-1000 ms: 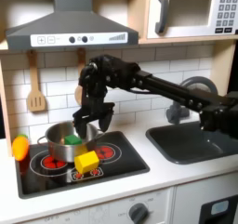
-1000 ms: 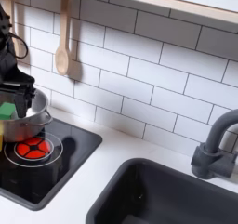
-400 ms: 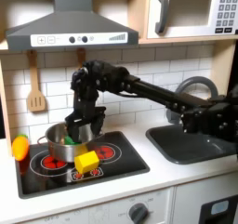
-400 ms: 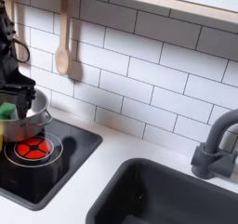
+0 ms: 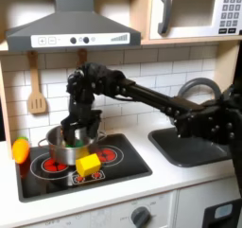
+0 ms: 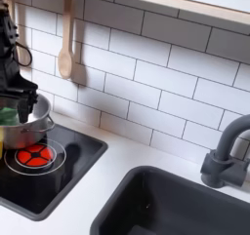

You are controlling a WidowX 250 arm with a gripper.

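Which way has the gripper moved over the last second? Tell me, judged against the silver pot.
Yes. In the first exterior view the gripper has shifted left and slightly down, from the round silver metal pot's right rim to over its middle, above the green object inside.

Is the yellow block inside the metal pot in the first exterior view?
No, the yellow block lies on the stove top in front of the metal pot, outside it.
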